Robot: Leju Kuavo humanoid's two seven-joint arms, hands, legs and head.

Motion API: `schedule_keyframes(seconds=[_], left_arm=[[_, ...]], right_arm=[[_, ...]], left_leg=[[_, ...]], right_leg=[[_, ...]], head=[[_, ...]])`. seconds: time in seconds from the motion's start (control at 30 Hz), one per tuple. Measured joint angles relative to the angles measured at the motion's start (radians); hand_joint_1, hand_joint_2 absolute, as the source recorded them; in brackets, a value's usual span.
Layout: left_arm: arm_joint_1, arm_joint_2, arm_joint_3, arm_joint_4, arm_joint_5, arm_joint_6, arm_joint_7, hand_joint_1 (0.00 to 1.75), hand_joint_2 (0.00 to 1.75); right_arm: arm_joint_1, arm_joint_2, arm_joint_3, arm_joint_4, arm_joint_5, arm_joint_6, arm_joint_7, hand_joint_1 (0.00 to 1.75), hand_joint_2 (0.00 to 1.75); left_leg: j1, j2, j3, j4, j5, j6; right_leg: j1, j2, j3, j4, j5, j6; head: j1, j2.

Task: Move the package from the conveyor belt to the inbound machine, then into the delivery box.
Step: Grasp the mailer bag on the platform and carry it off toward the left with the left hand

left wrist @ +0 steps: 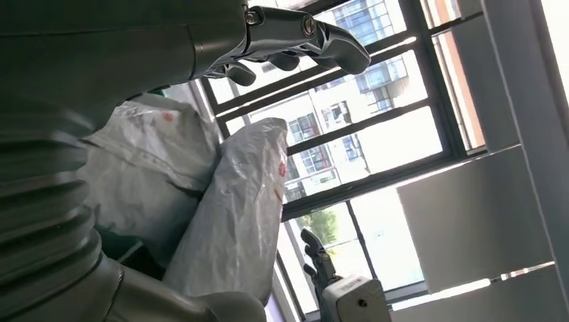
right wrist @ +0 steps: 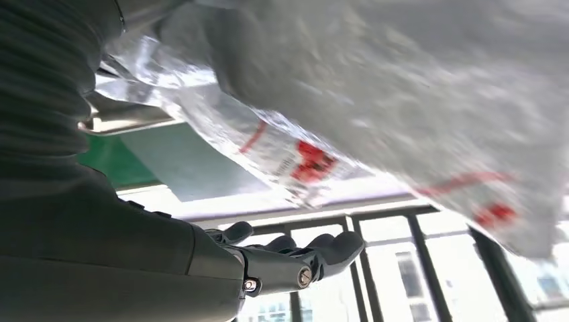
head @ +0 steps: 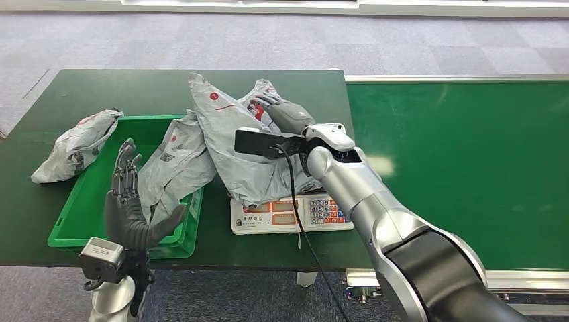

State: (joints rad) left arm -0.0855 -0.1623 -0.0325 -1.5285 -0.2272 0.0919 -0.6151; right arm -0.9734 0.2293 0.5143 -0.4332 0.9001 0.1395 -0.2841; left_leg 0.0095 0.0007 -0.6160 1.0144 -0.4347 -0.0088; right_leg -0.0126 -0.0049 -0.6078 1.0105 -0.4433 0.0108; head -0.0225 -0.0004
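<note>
Right hand [head: 285,114]: reaches over the scale, fingers open in the air, clear of the grey package; they do not clamp it.
Package [head: 231,137]: lies across the scale [head: 292,213], long axis running from near the robot away toward the table's far side, tip leaning left.
Left hand [head: 129,204]: fingers spread, empty, above the green bin [head: 80,201].
Bin contents: another grey bag [head: 176,164].

The scale [head: 292,215] shows just its keypad edge at 6 o'clock — the grey package [head: 235,144] covers its platform. The right hand [head: 285,114] does not grip that bag. In the right wrist view the package [right wrist: 402,87] is blurred, its print unreadable. The green bin [head: 87,201] floor lies partly under another bag [head: 176,164].
</note>
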Motion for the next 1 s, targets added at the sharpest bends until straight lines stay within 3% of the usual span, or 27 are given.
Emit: schedule_keyframes(seconds=[0.23, 0.43, 0.63, 0.73, 0.87, 0.93, 1.0], left_arm=[[-0.138, -0.003, -0.082, 0.004, -0.098, 0.115, 0.004, 0.0, 1.75], [-0.346, -0.033, -0.257, 0.064, -0.25, 0.233, 0.193, 0.0, 1.75], [-0.478, -0.054, -0.342, 0.174, -0.246, 0.252, 0.245, 0.0, 1.75], [-0.523, -0.068, -0.371, 0.247, -0.283, 0.23, 0.302, 0.0, 1.75], [-0.607, -0.107, -0.412, 0.45, -0.406, 0.155, 0.434, 0.0, 1.75], [-0.649, -0.13, -0.428, 0.574, -0.444, 0.138, 0.465, 0.0, 1.75], [-0.685, -0.151, -0.449, 0.672, -0.454, 0.119, 0.502, 0.0, 1.75]], right_arm=[[0.035, 0.006, -0.117, -0.099, -0.266, -0.146, -0.2, 0.0, 1.75], [0.059, 0.003, -0.225, -0.159, -0.459, -0.102, -0.136, 0.0, 1.75], [0.116, -0.015, -0.331, -0.198, -0.659, -0.158, -0.221, 0.0, 1.75], [0.168, -0.018, -0.376, -0.282, -0.706, -0.32, -0.305, 0.0, 1.75], [0.361, -0.023, -0.4, -0.634, -0.658, -0.766, -0.411, 0.0, 1.75], [0.452, -0.025, -0.401, -0.811, -0.605, -0.841, -0.418, 0.0, 1.75], [0.518, -0.027, -0.401, -0.938, -0.56, -0.843, -0.418, 0.0, 1.75]], left_leg=[[0.0, -0.001, 0.0, 0.001, 0.0, 0.0], [0.0, -0.001, 0.0, 0.002, 0.0, 0.001], [-0.001, -0.001, 0.0, 0.003, 0.001, 0.001], [0.0, -0.001, 0.0, 0.003, 0.0, 0.001], [-0.001, -0.008, -0.001, 0.003, -0.001, 0.002], [-0.001, -0.004, -0.001, 0.003, -0.002, 0.002], [-0.002, 0.002, 0.0, 0.003, -0.004, 0.003]], right_leg=[[0.0, -0.001, 0.0, 0.0, 0.001, 0.001], [-0.002, 0.0, 0.0, 0.0, 0.003, 0.003], [-0.002, 0.001, 0.0, 0.0, 0.003, 0.003], [-0.002, 0.001, 0.0, 0.0, 0.003, 0.003], [-0.002, -0.007, 0.002, -0.001, 0.0, 0.003], [-0.003, -0.004, 0.001, -0.001, 0.0, 0.003], [-0.003, 0.002, 0.0, -0.001, 0.0, 0.003]], head=[[0.0, 0.0], [0.0, 0.0], [0.0, 0.0], [0.0, 0.0], [0.0, 0.0], [0.0, 0.0], [0.0, 0.0]])
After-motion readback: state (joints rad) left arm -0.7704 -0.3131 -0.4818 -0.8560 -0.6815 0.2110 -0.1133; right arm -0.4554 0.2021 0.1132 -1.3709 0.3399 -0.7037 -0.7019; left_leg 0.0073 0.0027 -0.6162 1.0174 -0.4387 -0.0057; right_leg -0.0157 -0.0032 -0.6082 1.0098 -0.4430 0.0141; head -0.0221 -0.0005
